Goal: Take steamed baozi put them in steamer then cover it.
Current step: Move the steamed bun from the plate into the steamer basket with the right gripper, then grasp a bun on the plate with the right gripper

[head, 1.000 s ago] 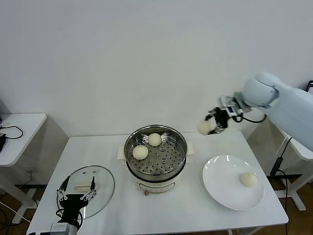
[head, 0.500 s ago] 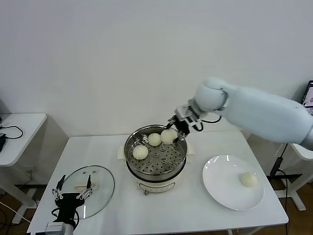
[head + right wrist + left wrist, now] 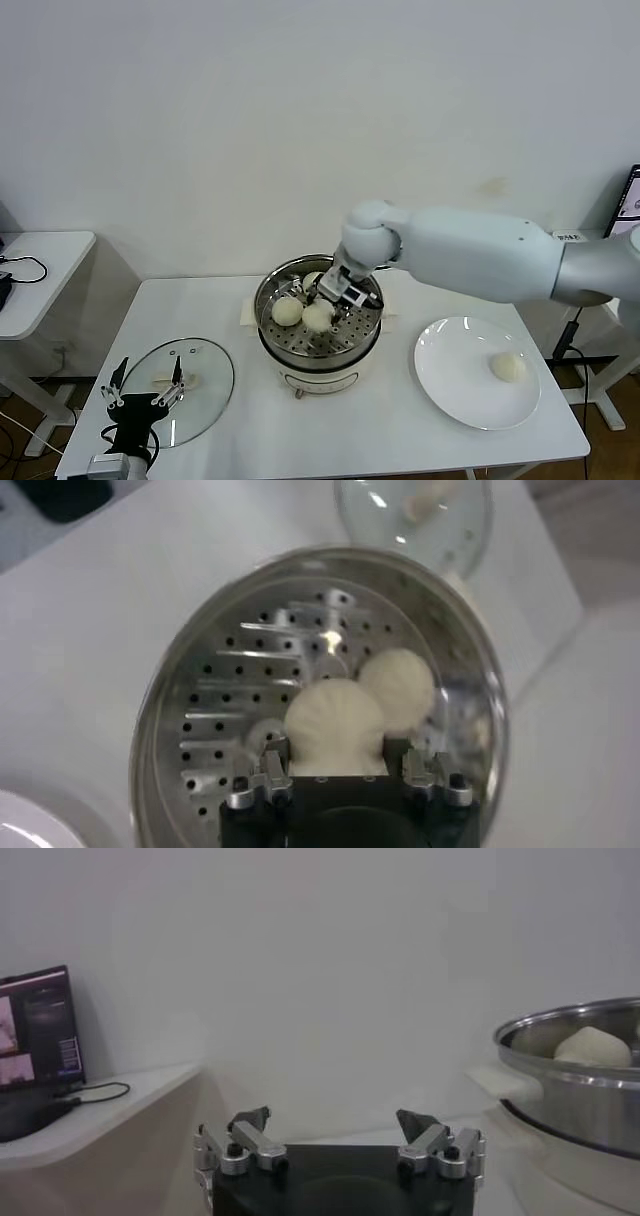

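Steamer (image 3: 318,340) sits upright at the middle of the white table (image 3: 370,430), mouth open to the ceiling, its perforated tray showing. Right gripper (image 3: 322,305) reaches down into the pot from the far right, fingers clamped on a baozi (image 3: 318,315) held low over the tray's middle; the wrist view shows that bun (image 3: 334,724) pinched between the two fingers. A second bun (image 3: 288,311) lies just to its left on the tray, nearly touching it, and a third (image 3: 312,281) peeks out at the far side behind the gripper. A fourth bun (image 3: 508,367) rests on the white plate (image 3: 450,385) to the right. The cover (image 3: 205,375) lies flat at the near left, handle up. Left gripper (image 3: 143,397) hangs at its near edge, fingers spread wide, holding nothing.
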Robot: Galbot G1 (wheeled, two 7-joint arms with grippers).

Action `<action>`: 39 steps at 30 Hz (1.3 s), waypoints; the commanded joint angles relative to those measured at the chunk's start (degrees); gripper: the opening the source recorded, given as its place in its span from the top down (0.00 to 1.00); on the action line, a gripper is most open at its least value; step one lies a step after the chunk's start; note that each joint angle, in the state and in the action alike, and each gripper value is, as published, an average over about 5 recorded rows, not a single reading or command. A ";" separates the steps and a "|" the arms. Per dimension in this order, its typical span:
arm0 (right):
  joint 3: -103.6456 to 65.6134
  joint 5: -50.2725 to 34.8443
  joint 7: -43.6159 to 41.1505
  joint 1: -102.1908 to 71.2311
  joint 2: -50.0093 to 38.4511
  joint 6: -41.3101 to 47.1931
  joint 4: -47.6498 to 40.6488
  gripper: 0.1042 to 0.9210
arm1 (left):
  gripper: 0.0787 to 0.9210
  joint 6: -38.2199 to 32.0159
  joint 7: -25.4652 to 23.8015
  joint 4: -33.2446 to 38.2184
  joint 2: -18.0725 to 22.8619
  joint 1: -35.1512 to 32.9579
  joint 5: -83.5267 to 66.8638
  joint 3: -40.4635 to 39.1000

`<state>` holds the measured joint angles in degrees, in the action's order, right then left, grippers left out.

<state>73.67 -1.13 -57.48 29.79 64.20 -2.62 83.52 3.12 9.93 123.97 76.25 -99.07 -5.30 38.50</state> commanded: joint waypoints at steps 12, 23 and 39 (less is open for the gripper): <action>2.33 8.31 0.07 -1.58 2.25 -11.16 0.54 0.41 | 0.12 -0.12 0.00 -0.54 0.59 0.37 -0.03 -0.22; 2.08 6.54 0.05 -0.97 1.11 -11.24 1.48 0.38 | 0.12 -0.17 -0.03 -0.55 0.75 0.48 -0.04 -0.34; -4.66 2.08 -2.89 3.18 -8.99 -6.32 0.42 0.12 | 0.12 -0.04 0.00 -0.22 -0.13 0.81 0.13 -0.61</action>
<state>72.47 3.63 -58.50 30.80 61.22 -12.29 84.29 2.94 9.91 123.81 76.42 -98.40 -5.34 38.21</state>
